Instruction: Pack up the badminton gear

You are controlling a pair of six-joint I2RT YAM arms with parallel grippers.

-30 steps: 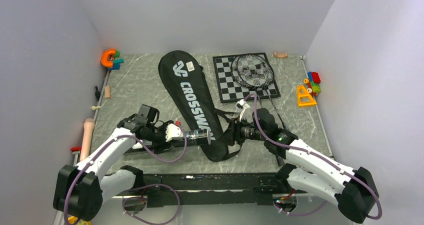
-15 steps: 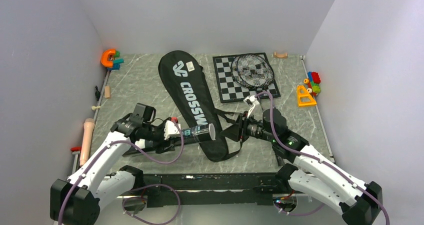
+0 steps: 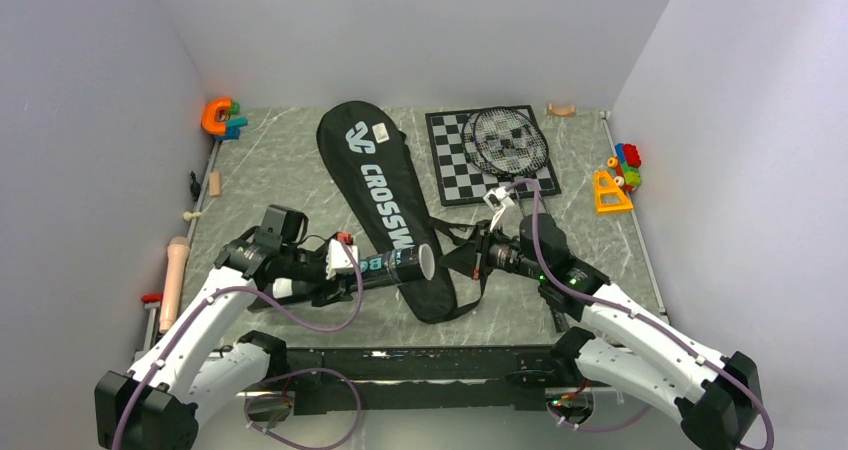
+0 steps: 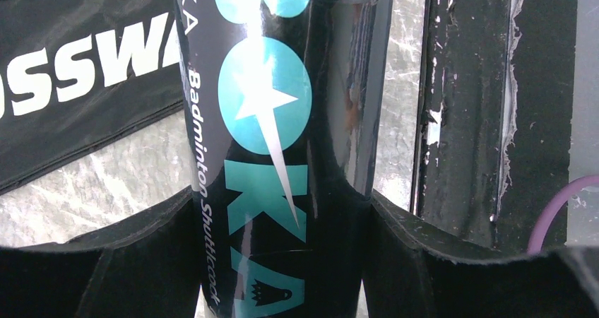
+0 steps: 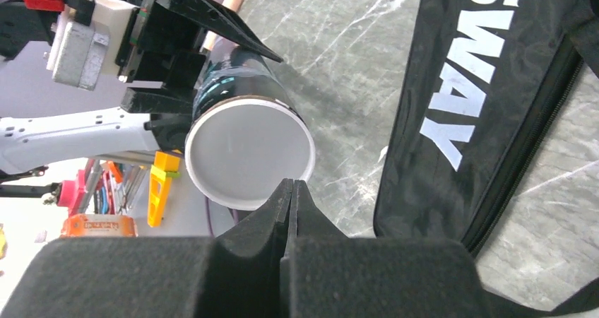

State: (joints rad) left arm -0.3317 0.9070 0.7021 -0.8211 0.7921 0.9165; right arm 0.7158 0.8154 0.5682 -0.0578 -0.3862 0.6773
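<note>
A long dark tube (image 3: 393,267) with teal lettering (image 4: 282,120) is held tilted above the table, my left gripper (image 3: 345,265) shut round its body (image 4: 279,205). Its white round lid (image 5: 248,152) faces my right gripper (image 5: 291,187), whose jaws are pressed together with nothing between them, tips just below the lid's rim. In the top view the right gripper (image 3: 470,258) hovers over the narrow end of the black CROSSWAY bag (image 3: 385,205). A black racket (image 3: 508,140) lies with its head on the chessboard (image 3: 450,175).
An orange and teal toy (image 3: 220,117) sits at the back left. Colourful plastic toys (image 3: 620,175) lie by the right wall. A wooden peg (image 3: 176,275) lies at the left edge. The bag's strap (image 3: 470,290) trails near my right arm.
My right gripper's jaws have closed fully and it has risen a little. The left arm has raised and tilted the tube, its lid end now higher.
</note>
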